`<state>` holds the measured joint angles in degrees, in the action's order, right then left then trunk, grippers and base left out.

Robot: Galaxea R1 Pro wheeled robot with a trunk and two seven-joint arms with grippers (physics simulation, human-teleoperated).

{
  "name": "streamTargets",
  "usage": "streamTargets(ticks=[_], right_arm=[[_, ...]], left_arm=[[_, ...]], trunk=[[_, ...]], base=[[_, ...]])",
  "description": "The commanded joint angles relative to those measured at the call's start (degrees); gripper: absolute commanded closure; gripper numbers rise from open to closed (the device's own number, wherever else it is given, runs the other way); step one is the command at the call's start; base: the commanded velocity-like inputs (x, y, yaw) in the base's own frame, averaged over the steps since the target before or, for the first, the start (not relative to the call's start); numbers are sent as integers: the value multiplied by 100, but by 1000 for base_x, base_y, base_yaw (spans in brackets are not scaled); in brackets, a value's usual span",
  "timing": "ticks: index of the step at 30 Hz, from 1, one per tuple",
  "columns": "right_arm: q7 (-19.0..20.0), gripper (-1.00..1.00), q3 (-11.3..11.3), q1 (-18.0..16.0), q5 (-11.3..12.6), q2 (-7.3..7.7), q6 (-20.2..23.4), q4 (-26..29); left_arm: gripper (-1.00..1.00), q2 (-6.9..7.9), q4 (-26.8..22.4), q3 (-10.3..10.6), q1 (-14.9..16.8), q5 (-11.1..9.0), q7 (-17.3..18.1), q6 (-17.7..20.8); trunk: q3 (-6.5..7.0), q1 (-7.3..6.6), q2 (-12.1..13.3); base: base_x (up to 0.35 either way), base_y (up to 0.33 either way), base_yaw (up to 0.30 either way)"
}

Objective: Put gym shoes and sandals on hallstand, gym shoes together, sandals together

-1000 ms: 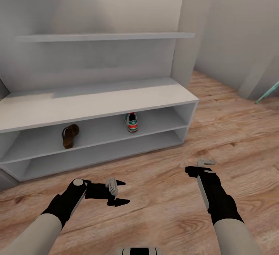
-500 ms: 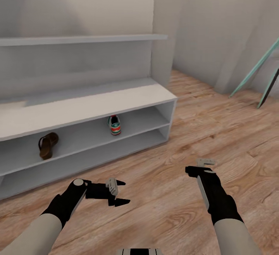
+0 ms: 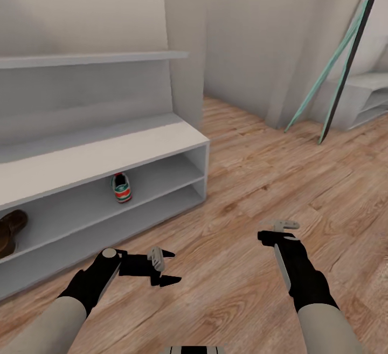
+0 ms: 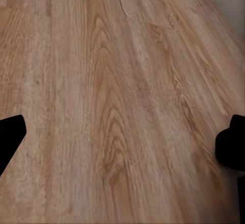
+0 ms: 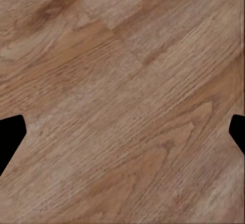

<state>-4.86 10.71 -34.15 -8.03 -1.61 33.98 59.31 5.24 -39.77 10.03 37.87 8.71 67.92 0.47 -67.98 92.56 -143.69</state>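
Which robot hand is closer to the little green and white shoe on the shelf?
Left. The left gripper sits just below-right of the gym shoe; the right gripper is farther right.

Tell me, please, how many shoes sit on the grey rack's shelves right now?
2: a white green-striped sneaker mid-shelf on the upper open row, and a dark brown sandal at the picture's left edge; more may lie beyond.

Grey hallstand (image 3: 108, 154) on wood floor (image 3: 258, 181); upper shelf row carries gym shoe (image 3: 122, 188), sandal (image 3: 9, 231) well apart.
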Motion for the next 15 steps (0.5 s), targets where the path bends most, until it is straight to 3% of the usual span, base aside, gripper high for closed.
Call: streamTargets(ticks=[1,15], right_arm=[[20,-100,10,-4,-59,-6,29,4],[20,-100,10,-4,-59,-6,29,6]], left_arm=[[-100,4,-10,7,1,17,11,6],[-100,4,-11,7,1,10,13,6]], trunk=[[-1,1,-2],[50,1,-2]], base=[[240,-219,-291],[243,-222,-291]])
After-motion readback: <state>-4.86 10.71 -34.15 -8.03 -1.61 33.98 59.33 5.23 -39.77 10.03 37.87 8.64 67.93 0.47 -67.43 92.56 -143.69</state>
